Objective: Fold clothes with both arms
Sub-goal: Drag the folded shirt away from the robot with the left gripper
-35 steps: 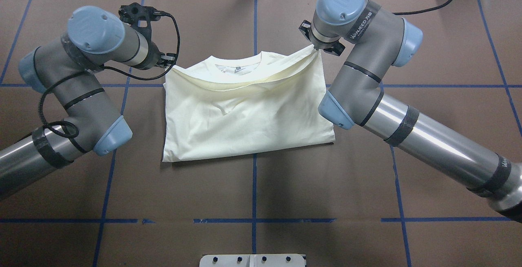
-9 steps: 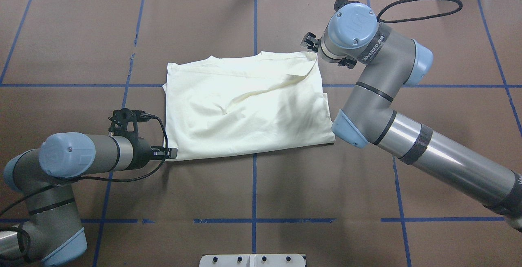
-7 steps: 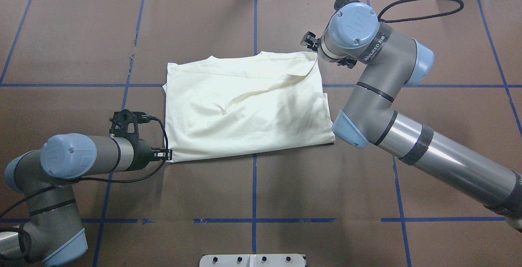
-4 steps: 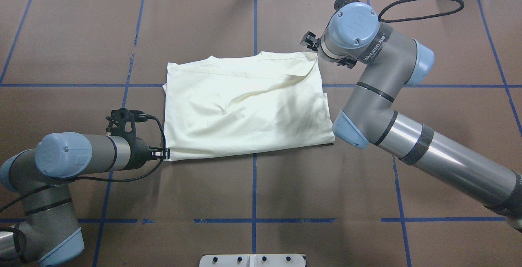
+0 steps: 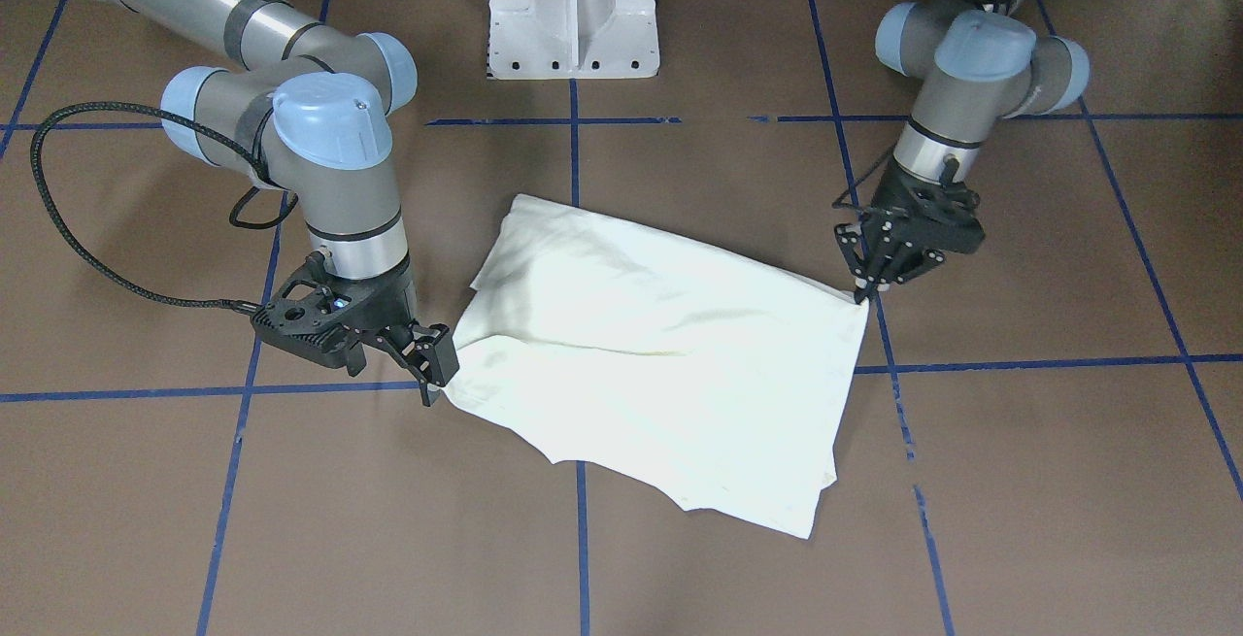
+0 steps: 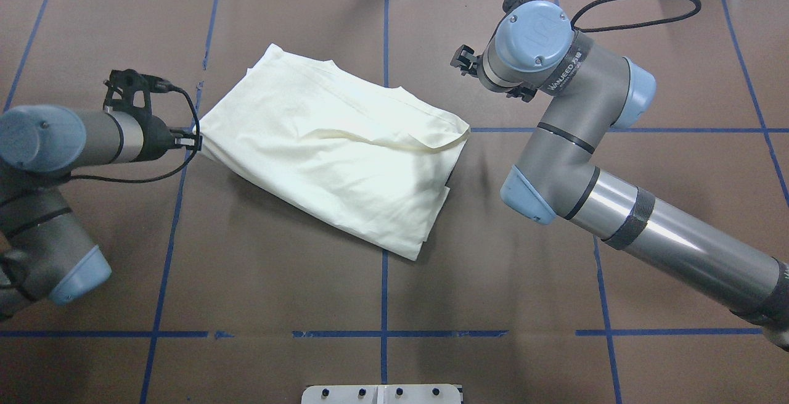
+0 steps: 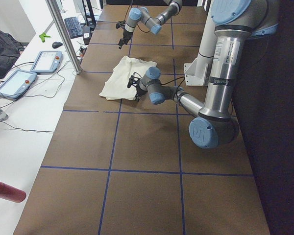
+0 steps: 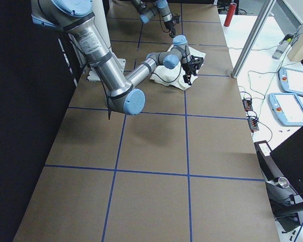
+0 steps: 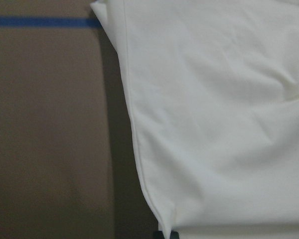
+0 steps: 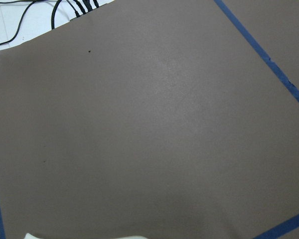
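The cream-white shirt (image 6: 333, 151) lies folded and skewed on the brown table, plain side up; the print is hidden. My left gripper (image 6: 197, 140) is shut on the shirt's left corner, low over the table; it also shows in the front view (image 5: 862, 294). The left wrist view shows the shirt (image 9: 214, 124) filling its right side. My right gripper (image 5: 429, 366) looks open and stands right beside the shirt's (image 5: 660, 354) opposite corner, holding nothing. The right wrist view shows bare table and a sliver of shirt (image 10: 79, 237).
The white pedestal base (image 5: 573, 24) stands at the robot's side of the table. Blue tape lines (image 6: 384, 280) cross the table. Two tablets (image 7: 19, 81) and a metal post (image 7: 63, 34) are off the far edge. A red cylinder (image 7: 7, 192) lies there too.
My left gripper has moved away from the robot and to the left with the shirt's corner, dragging and turning the whole shirt. The right arm has barely moved; the shirt's corner slid away from it.
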Available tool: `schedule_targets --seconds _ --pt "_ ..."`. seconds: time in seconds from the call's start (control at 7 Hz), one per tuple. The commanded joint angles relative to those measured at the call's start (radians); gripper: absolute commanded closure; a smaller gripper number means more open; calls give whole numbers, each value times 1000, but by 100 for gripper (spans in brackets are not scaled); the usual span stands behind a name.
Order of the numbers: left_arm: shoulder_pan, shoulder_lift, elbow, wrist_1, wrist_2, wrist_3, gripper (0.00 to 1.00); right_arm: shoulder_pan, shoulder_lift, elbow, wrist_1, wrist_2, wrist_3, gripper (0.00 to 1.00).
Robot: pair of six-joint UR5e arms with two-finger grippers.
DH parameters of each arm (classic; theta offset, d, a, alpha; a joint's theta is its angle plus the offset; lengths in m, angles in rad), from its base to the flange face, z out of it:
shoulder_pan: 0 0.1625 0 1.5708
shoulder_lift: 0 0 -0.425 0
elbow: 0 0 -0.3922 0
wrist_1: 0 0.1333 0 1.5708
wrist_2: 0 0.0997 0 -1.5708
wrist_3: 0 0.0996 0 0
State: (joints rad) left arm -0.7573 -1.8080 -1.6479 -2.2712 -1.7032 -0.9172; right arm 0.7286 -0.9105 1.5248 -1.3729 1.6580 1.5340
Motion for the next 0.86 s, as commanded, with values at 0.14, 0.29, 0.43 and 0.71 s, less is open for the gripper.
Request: schedule_targets --seconds 0.14,0.29,0.43,0.71 --pt "-131 -343 441 -31 8 52 100 0 2 5 0 0 3 0" --pt "-152 -411 552 -63 11 63 100 0 1 9 0 0 3 0" --pt "-154 -512 685 -80 83 73 100 0 1 14 0 0 5 0" --pt "-163 -603 809 -111 109 75 100 -5 4 20 -1 0 3 0"
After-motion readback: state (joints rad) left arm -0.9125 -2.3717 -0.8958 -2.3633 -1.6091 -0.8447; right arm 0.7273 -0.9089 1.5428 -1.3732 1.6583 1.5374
